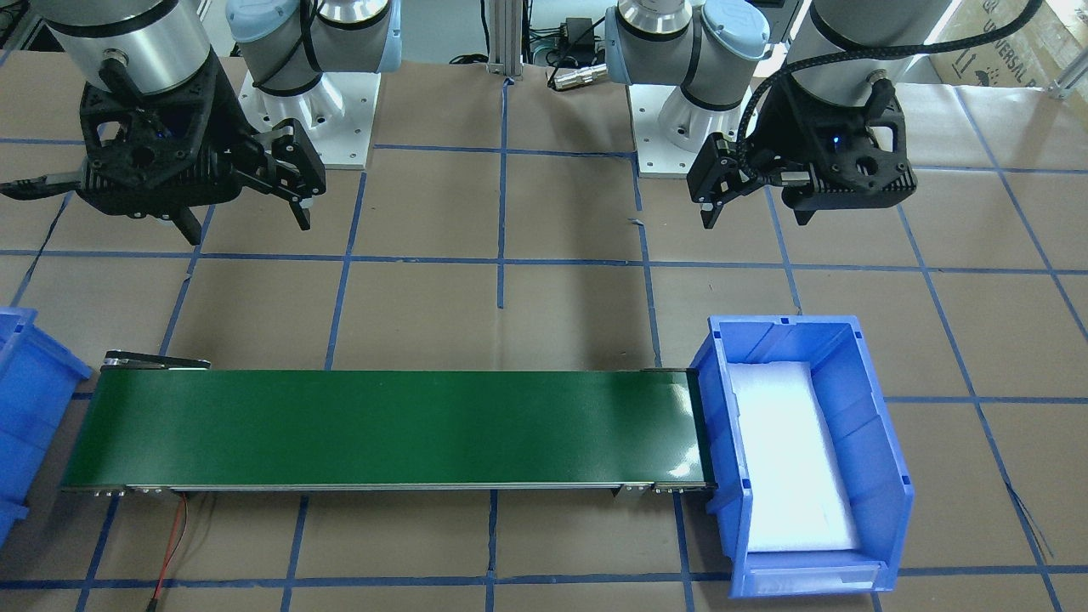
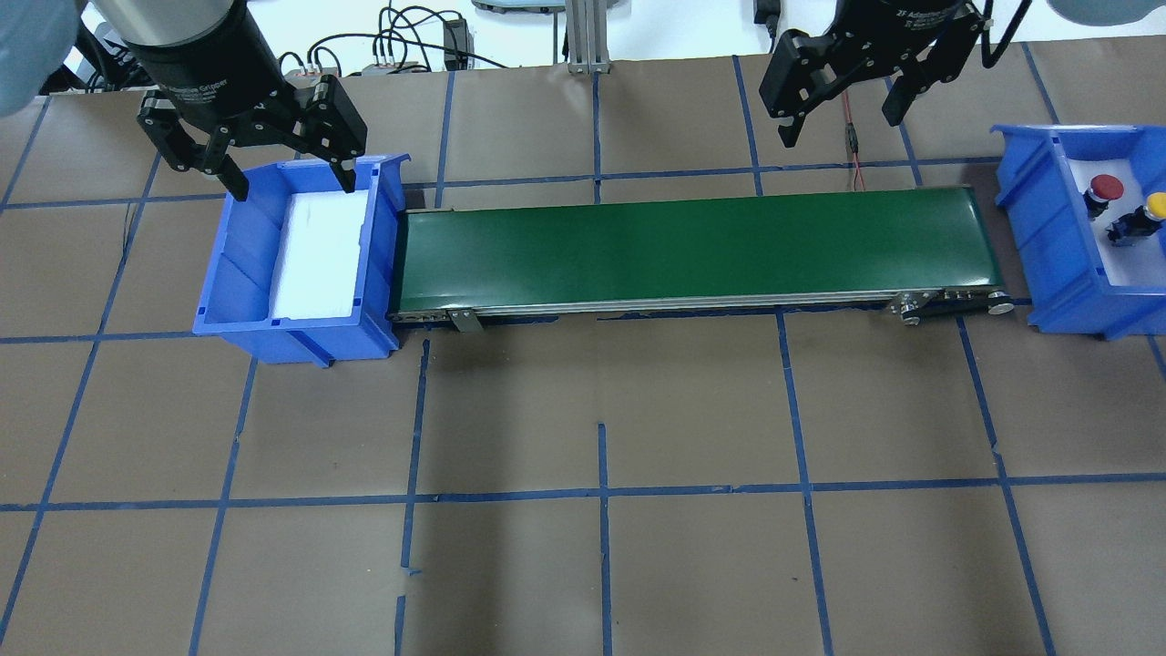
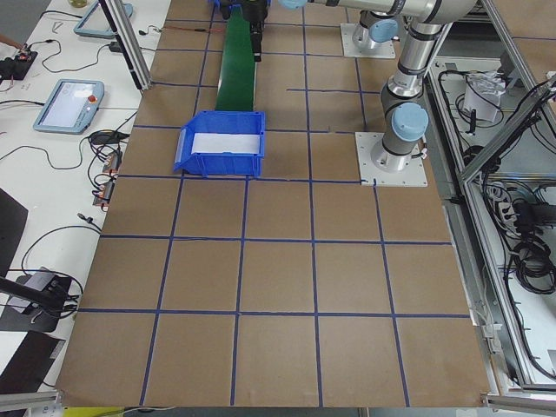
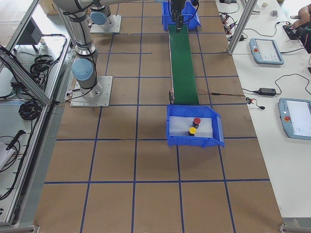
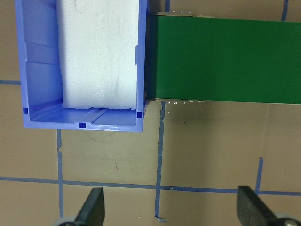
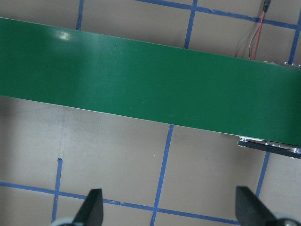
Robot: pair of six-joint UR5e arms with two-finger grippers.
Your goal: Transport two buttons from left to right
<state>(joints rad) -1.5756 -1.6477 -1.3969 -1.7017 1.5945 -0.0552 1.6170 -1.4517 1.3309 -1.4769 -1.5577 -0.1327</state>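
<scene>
The red button point(image 2: 1105, 189) and the yellow button point(image 2: 1155, 206) lie on white foam in the blue bin point(image 2: 1048, 237) at the right end of the green conveyor point(image 2: 692, 255). Both also show in the exterior right view, red point(image 4: 196, 121) and yellow point(image 4: 193, 130). My right gripper point(image 2: 838, 100) is open and empty, hovering beyond the belt's right part, well apart from the buttons. My left gripper point(image 2: 250, 155) is open and empty above the far rim of the left blue bin point(image 2: 241, 264), which holds only white foam.
The conveyor point(image 1: 382, 425) spans between the two bins. The left bin point(image 1: 867, 442) abuts its end. A red and black wire point(image 2: 852, 137) runs from the belt's far right side. The brown table has blue tape gridlines.
</scene>
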